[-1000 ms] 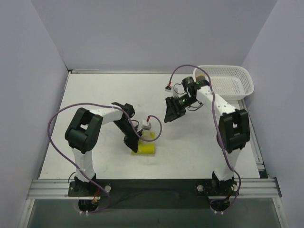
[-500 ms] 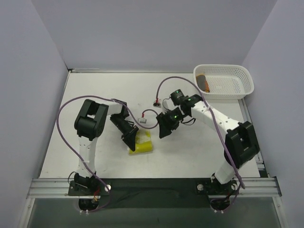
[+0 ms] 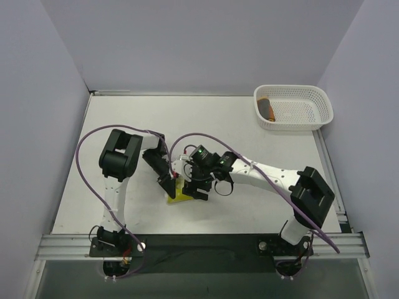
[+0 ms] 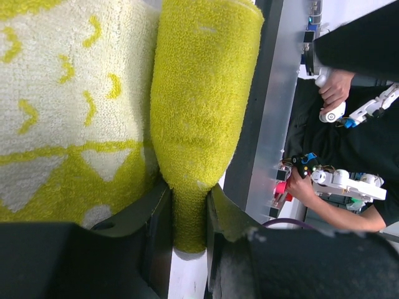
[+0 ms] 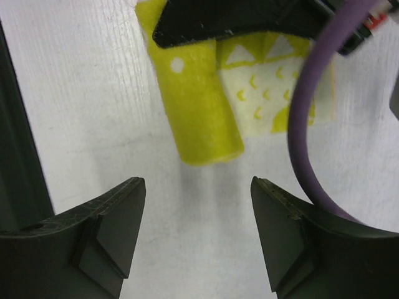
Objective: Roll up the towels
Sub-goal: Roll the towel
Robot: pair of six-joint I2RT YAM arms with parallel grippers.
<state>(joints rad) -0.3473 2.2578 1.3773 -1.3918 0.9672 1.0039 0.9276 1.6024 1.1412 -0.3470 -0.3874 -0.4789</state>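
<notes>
Your left claw (image 4: pixel 189 208) is clamped on one end of the half-rolled yellow towel (image 4: pixel 199 106), which lies on the table (image 5: pixel 93 93) between the arms. Your right claw (image 5: pixel 196 205) hangs spread wide over the roll's free end. Close off-centre and you may nudge the roll loose, or snag the purple cable (image 5: pixel 302 124). The orange towel (image 3: pixel 267 109) sits in the basket (image 3: pixel 312 90).

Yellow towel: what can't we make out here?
- Top view: yellow towel mostly hidden under left tool and right tool.
- Left wrist: roll's end buried between the fingers; flat part cut by frame edge.
- Right wrist: purple cable crosses the flat part.
</notes>
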